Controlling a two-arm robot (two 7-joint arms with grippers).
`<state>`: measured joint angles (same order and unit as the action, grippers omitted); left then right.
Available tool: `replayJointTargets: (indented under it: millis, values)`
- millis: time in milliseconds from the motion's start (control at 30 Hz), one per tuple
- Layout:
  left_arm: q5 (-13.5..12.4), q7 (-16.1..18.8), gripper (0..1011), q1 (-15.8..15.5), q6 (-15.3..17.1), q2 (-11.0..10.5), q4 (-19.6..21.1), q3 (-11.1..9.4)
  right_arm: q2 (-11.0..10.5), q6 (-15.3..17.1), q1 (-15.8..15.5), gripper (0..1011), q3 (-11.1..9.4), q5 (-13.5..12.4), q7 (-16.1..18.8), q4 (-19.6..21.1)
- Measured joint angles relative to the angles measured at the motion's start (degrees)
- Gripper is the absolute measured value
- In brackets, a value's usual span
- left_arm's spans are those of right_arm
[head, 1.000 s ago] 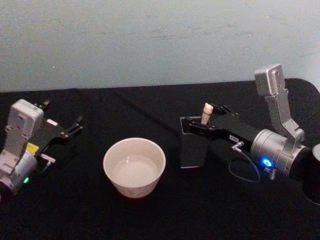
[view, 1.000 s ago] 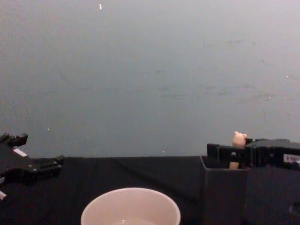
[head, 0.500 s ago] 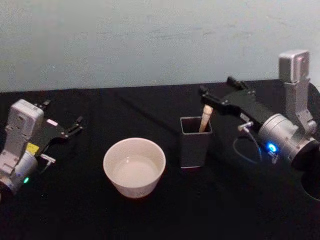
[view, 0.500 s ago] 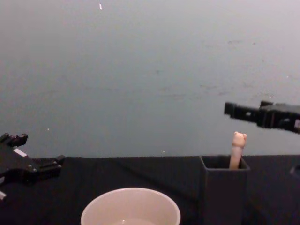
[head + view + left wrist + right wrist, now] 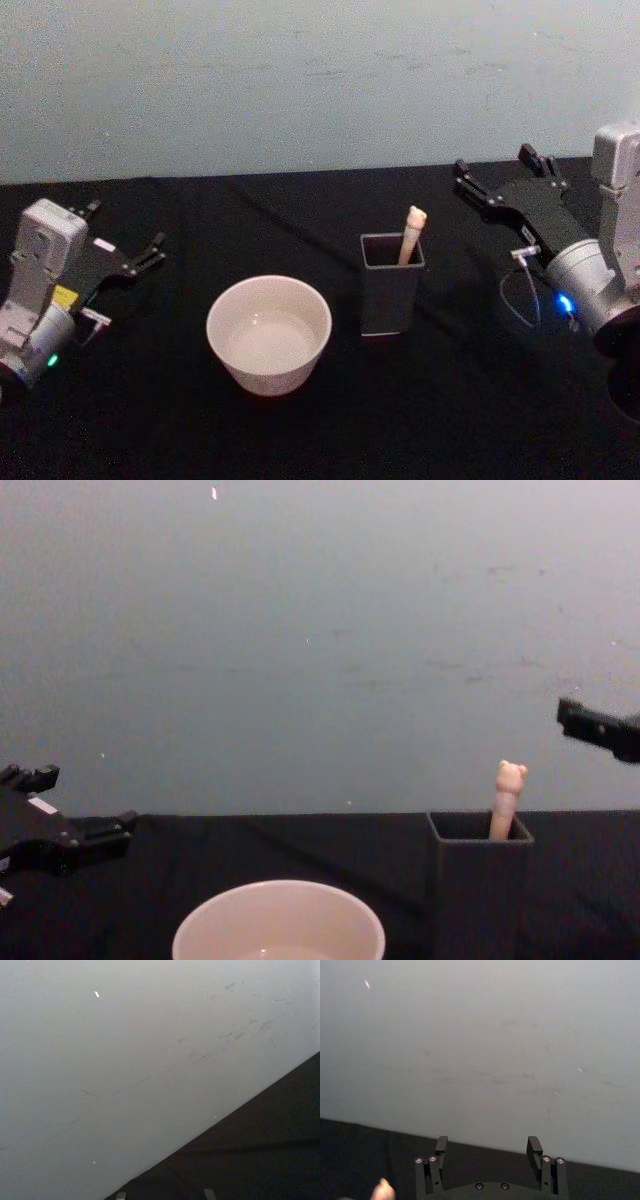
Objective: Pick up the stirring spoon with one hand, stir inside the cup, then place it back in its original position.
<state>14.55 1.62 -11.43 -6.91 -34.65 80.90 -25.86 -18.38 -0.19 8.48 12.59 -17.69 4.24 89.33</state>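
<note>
Standing upright in the tall dark grey square-sided plastic holder (image 5: 391, 283), the slim stirring spoon (image 5: 410, 234) with its beige handle and tiny bear head leans against the holder's far right corner, its head rising above the rim in the chest view. The right gripper (image 5: 496, 176), which a second ago was open around the spoon's handle at the holder and half a second ago had lifted just clear, now hovers well to the right of the holder and above the black cloth-covered surface (image 5: 300, 430), its two black fingers (image 5: 441, 1145) spread wide apart and holding nothing. The wide round cream-white cup (image 5: 268, 334) sits just left of the holder, apart from it, in the same spot as before. The left gripper (image 5: 122, 237) rests parked near the surface's left edge, unchanged from the earlier frames, its fingers apart and empty. Behind everything runs a pale blue-grey wall (image 5: 300, 80).
</note>
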Motion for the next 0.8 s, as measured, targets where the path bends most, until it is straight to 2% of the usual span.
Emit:
replayJointTargets:
  millis: [100, 233, 567, 800]
  values:
    - [0.0, 0.0, 1001, 0.0, 0.0, 0.0, 0.0, 0.0, 0.4, -0.6, -0.4, 1002, -0.2, 2.2, -1.1, -2.2]
    - [0.0, 0.0, 1001, 0.0, 0.0, 0.0, 0.0, 0.0, 1.0, -0.5, -0.4, 1000, -0.2, 3.7, -1.4, -4.6]
    - [0.0, 0.0, 1002, 0.0, 0.0, 0.0, 0.0, 0.0, 2.7, 0.4, 0.3, 1000, -0.5, 5.6, -1.1, -8.8]
    - [0.0, 0.0, 1001, 0.0, 0.0, 0.0, 0.0, 0.0, 3.2, 0.4, 0.5, 1002, -1.0, 6.1, -0.7, -9.4]
